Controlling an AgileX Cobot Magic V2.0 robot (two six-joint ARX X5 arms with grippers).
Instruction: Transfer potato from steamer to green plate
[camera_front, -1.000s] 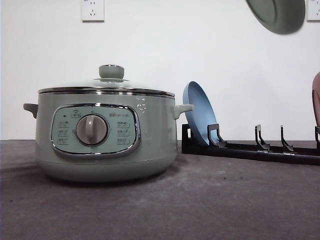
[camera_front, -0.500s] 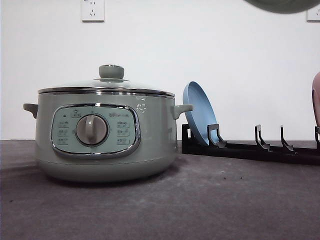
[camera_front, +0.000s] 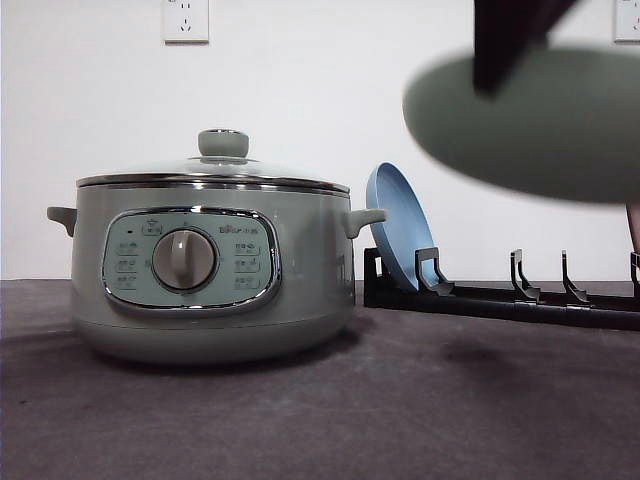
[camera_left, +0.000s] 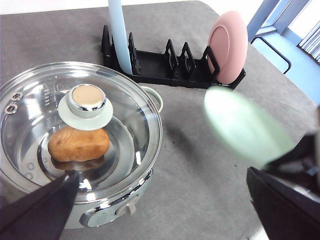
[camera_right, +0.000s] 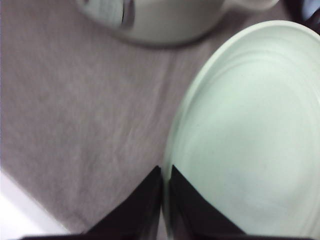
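Observation:
The steamer (camera_front: 210, 270) stands on the left of the table with its glass lid (camera_left: 75, 125) on. Through the lid I see the orange-brown potato (camera_left: 79, 144) lying inside. My right gripper (camera_right: 165, 197) is shut on the rim of the green plate (camera_right: 250, 135). In the front view the green plate (camera_front: 530, 125) hangs blurred in the air at the upper right, to the right of the steamer, under the dark right gripper (camera_front: 492, 80). My left gripper (camera_left: 162, 210) hovers above the steamer's front, its fingers (camera_left: 40, 210) wide open and empty.
A black dish rack (camera_front: 500, 295) runs along the back right, holding an upright blue plate (camera_front: 398, 235) and a pink plate (camera_left: 227, 47). The grey table (camera_front: 450, 400) lies bare right of the steamer. Its edge (camera_left: 280, 75) is past the rack.
The green plate has come down from the top edge of the front view and moved left and nearer, now large and motion-blurred. The steamer and rack have not moved.

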